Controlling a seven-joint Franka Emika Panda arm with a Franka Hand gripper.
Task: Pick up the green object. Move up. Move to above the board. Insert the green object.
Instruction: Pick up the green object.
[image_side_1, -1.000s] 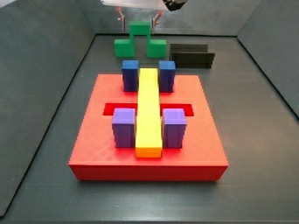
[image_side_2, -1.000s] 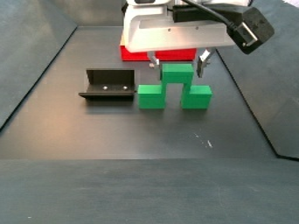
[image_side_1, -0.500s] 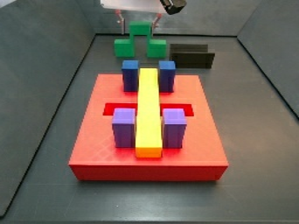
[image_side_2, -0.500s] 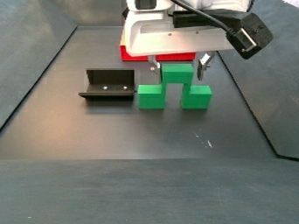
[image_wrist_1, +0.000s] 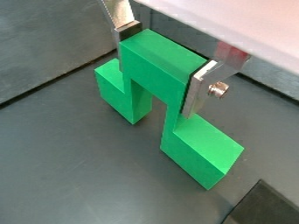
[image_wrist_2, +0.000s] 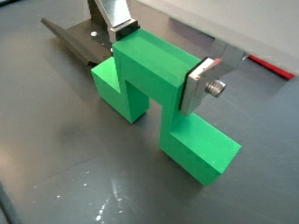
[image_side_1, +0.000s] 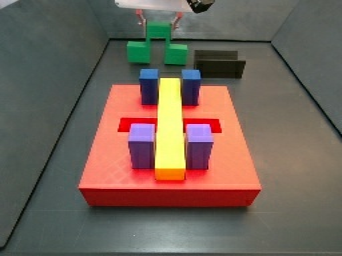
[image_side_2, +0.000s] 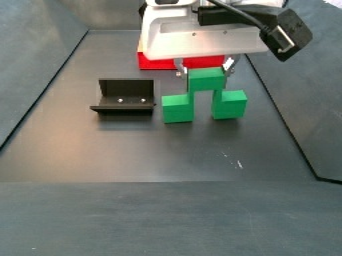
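Note:
The green object is an arch-like piece with a raised middle cube and two lower side cubes. My gripper is shut on the middle cube, and the piece hangs just above the dark floor. Both wrist views show the silver fingers pressed flat against opposite sides of the middle cube. In a side view the gripper holds the green object beyond the far end of the red board. The board bears a yellow bar and blue and purple posts.
The dark L-shaped fixture stands on the floor beside the green object; it also shows in a side view and a wrist view. Grey walls enclose the floor. A strip of the red board shows behind the gripper.
The gripper has closed on the green object; the piece now hangs just above the floor. The board and fixture have not moved.

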